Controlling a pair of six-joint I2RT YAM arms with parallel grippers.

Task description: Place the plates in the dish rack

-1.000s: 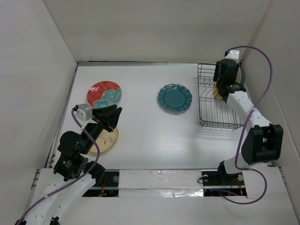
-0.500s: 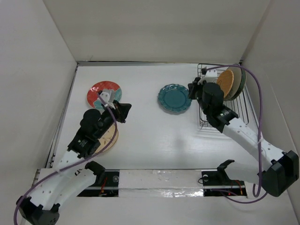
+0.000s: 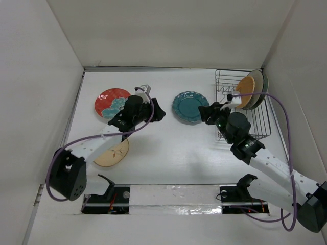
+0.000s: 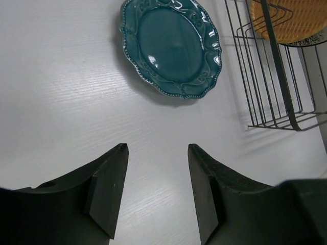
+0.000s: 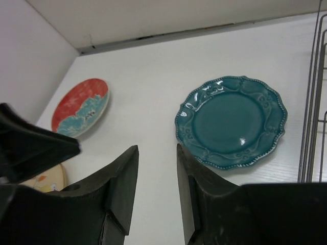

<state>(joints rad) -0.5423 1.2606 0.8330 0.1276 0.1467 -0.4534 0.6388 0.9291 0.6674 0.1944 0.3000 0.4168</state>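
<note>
I'm looking at a white wood-grain table (image 3: pixel 168 153) boxed in by plain white walls (image 3: pixel 168 30); the scalloped dark teal plate (image 3: pixel 190 106) lies flat mid-table, just left of the black wire dish rack (image 3: pixel 225 84); the orange woven-look plate (image 3: pixel 246 91) stands on edge in the rack; the red-and-teal plate (image 3: pixel 106 99) and the tan plate (image 3: pixel 115 154) lie over on the left; the left gripper (image 4: pixel 157 194) and the right gripper (image 5: pixel 157 189) both hover near the teal plate, fingers spread, holding nothing.

a lab test booth: plain white walls (image 3: pixel 168 30) enclosing a table (image 3: pixel 163 148).
</note>
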